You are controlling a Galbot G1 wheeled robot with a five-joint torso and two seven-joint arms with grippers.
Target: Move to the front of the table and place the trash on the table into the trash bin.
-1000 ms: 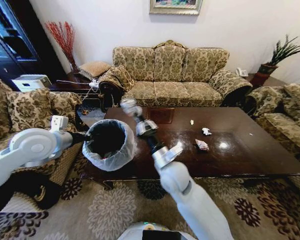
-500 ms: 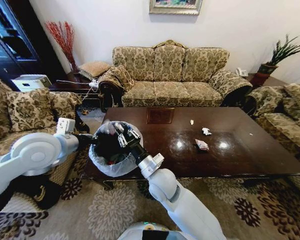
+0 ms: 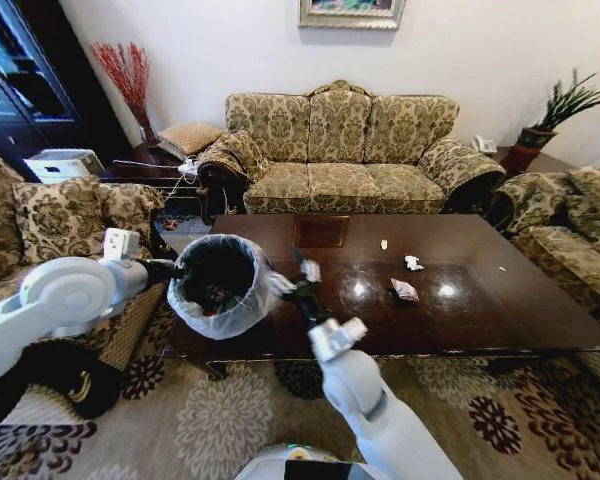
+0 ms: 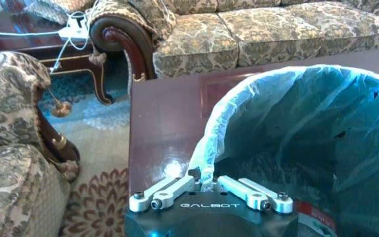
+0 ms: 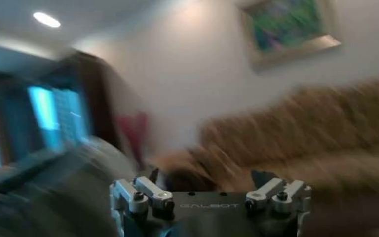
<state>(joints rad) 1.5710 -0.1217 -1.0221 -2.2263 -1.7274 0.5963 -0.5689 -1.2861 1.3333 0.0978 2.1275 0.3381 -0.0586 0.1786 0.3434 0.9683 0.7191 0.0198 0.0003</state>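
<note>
Head view: the left tool (image 3: pixel 176 268) is clamped on the trash bin (image 3: pixel 220 287) rim; just beside the bin, over the surface (image 3: pixel 480 300), the right tool (image 3: pixel 298 275) is spread, empty.

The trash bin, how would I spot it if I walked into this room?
Find the big dark glossy table in front of the patterned sofa. At its left end, the left gripper holds up a round dark trash bin by its rim. Its crinkly white plastic bag liner sets it apart from the small wrappers on the tabletop.
</note>
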